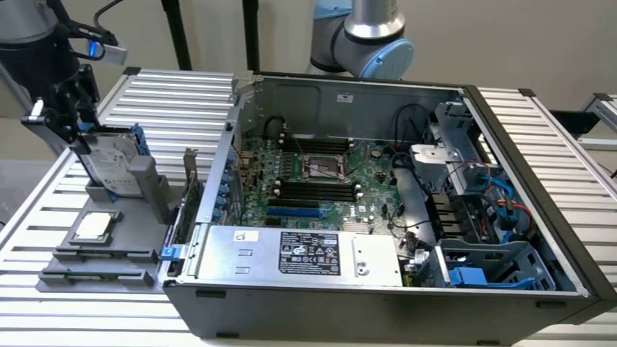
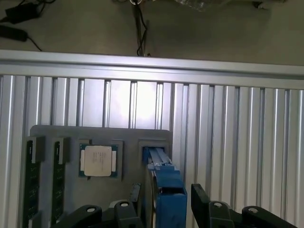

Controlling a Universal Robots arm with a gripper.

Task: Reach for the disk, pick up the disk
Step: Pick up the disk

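Observation:
The disk point(image 1: 114, 165) stands on edge in a slot of the grey holder point(image 1: 144, 189) at the exterior view's left; its silver face with the white label and a blue rail are visible. My black gripper point(image 1: 81, 139) hangs at the disk's upper end. The wrist view looks down on the disk's blue rail point(image 2: 167, 186) edge-on, with one black finger point(image 2: 135, 194) on one side and the other finger point(image 2: 199, 195) on the opposite side. Small gaps remain on both sides, so the gripper point(image 2: 167, 202) is open and straddles the disk.
A small square silver chip point(image 2: 98, 160) lies in the grey fixture point(image 1: 97, 278) beside the disk's slot, with memory sticks point(image 2: 32, 183) in further slots. The open computer case point(image 1: 386, 181) stands close at the exterior view's right of the holder. The slatted aluminium table point(image 2: 237, 142) lies beneath.

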